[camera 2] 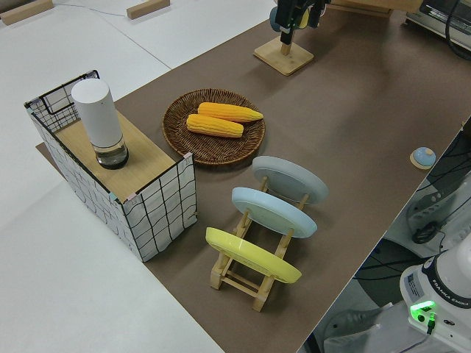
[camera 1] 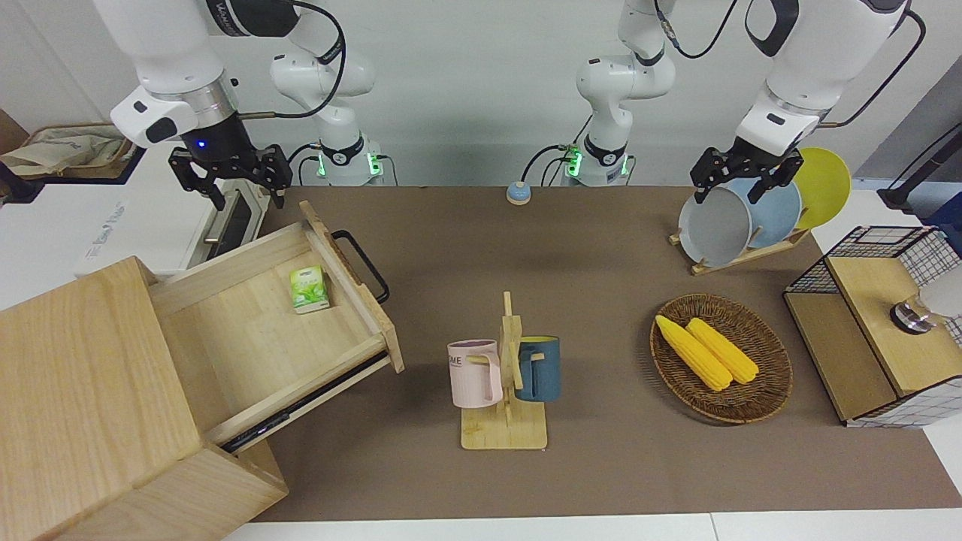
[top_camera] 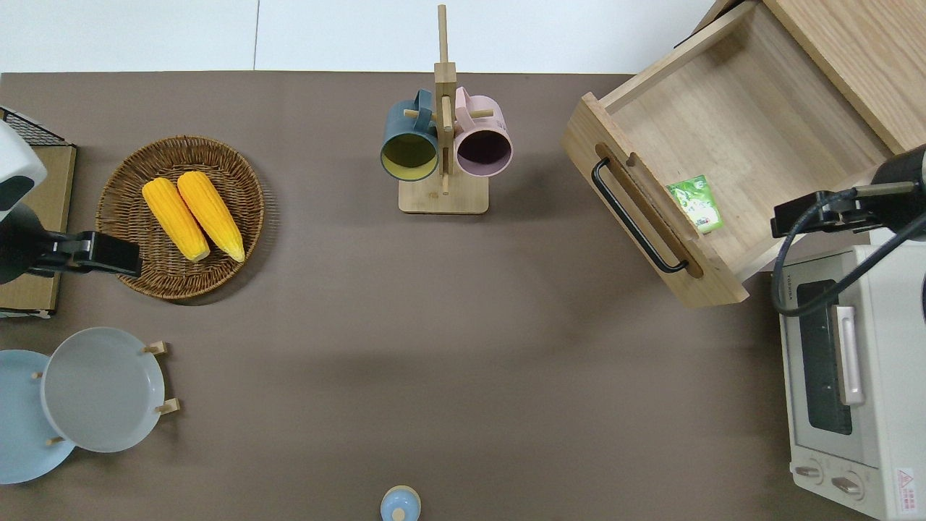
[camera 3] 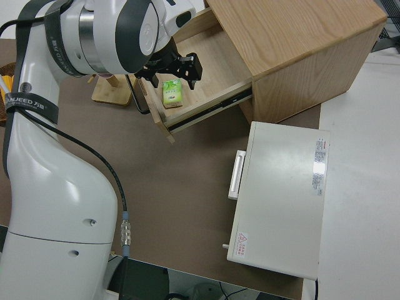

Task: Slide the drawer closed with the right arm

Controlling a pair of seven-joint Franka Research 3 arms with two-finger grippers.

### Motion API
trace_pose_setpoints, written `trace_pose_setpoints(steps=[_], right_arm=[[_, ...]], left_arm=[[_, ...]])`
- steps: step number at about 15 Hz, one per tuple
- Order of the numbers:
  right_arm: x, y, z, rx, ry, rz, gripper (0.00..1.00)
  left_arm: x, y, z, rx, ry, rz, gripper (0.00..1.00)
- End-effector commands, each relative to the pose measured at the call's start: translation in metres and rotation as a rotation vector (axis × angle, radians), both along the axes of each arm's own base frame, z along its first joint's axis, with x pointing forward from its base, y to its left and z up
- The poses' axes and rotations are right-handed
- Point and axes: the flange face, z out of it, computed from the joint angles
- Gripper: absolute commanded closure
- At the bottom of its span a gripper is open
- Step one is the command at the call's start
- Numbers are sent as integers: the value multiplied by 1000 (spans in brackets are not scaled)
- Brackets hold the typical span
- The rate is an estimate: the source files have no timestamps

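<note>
The cabinet [camera 1: 90, 406], at the right arm's end of the table, had its drawer [camera 1: 270, 330] pulled fully out, 1 green packet [camera 1: 309, 289] inside, so the black loop handle [camera 1: 362, 264] faced the open mat ready for a push. The right gripper [camera 1: 229, 171] hung over the drawer's robot-side edge, fingers spread wide, holding and touching nothing. The left arm was parked.

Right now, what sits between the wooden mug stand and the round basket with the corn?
Nothing; the overhead view shows only bare brown table mat between the wooden mug stand and the round wicker corn basket.
</note>
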Motion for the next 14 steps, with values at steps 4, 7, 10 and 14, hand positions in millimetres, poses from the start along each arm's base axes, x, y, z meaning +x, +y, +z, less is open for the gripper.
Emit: trace_pose_setpoints(steps=[4,7,10,14], right_arm=[[-1,-3,-1,26,7,27,1000],[-1,-4,-1,26,7,28,1000],[-3,-2,-2,24,24,30,1000],[-11,8,10,27,39,38,1000]], left_arm=[[2,1,3,16,6,-10,7],[2,1,4,16,5,-10,7],[2,1,4,16,5,-10,7],[2,1,4,16,5,-10,7]])
